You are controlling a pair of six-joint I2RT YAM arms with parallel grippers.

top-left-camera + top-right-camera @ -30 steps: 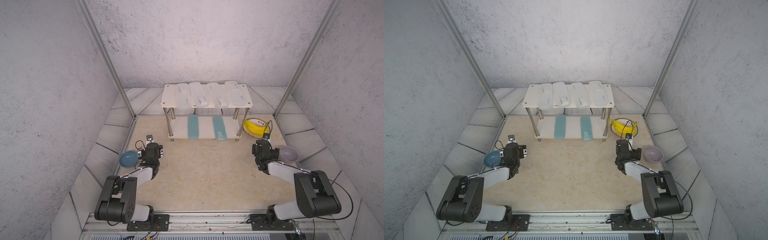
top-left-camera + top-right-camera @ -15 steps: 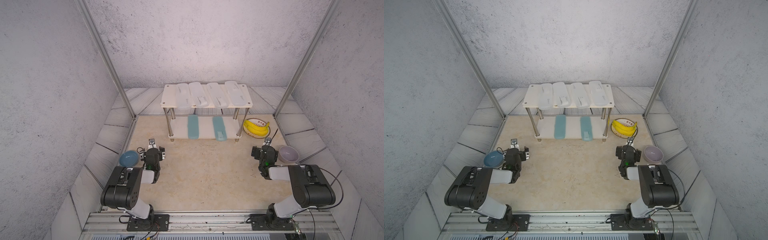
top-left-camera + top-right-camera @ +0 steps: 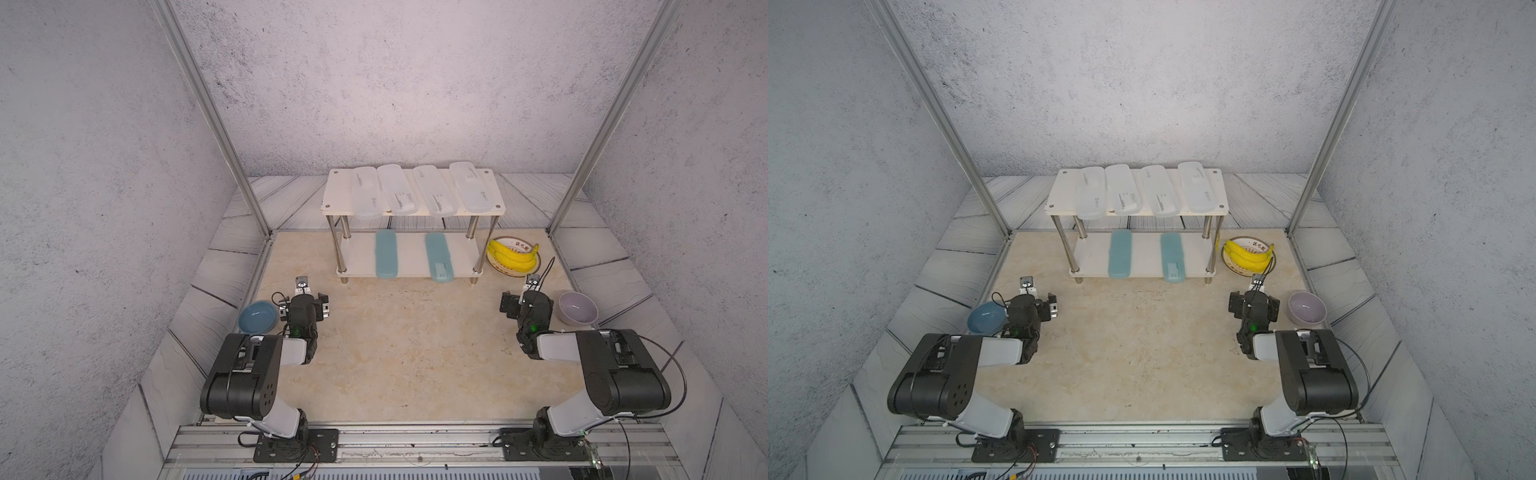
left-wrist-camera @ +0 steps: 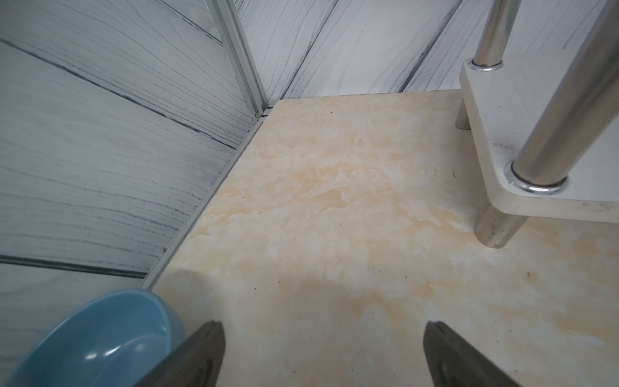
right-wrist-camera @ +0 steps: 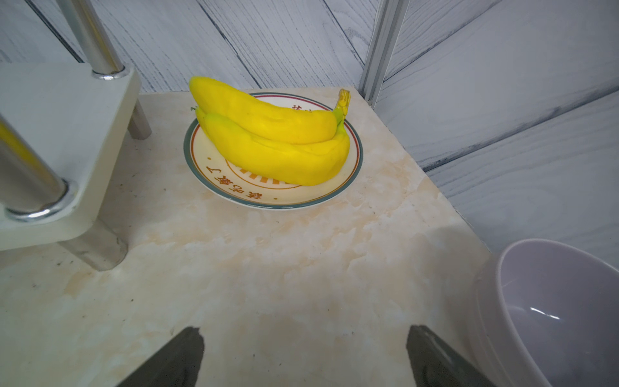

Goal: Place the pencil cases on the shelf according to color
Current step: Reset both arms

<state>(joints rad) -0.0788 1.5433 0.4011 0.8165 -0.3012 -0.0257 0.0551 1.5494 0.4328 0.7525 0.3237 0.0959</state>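
Note:
The shelf (image 3: 336,195) (image 3: 1059,195) stands at the back middle in both top views. Several frosted white pencil cases (image 3: 365,193) (image 3: 1090,195) lie side by side on its upper board. Two teal pencil cases (image 3: 386,257) (image 3: 438,258) lie on the lower board, also as teal cases (image 3: 1120,254) (image 3: 1172,257). My left gripper (image 3: 304,306) (image 3: 1032,306) (image 4: 323,325) is open and empty over bare table, front left of the shelf. My right gripper (image 3: 528,304) (image 3: 1254,303) (image 5: 304,330) is open and empty at the front right. The wrist views show only the corners of the shelf's lower board (image 4: 495,110) (image 5: 67,110).
A blue bowl (image 3: 257,316) (image 4: 100,338) sits just left of the left gripper. A lilac bowl (image 3: 577,308) (image 5: 552,308) sits just right of the right gripper. Bananas (image 3: 513,255) (image 5: 274,140) lie on a plate (image 5: 234,194) beside the shelf's right legs.
Both arms have folded back toward their bases, and the grippers have drawn slightly toward the front. Both stay open. The cases have not moved.

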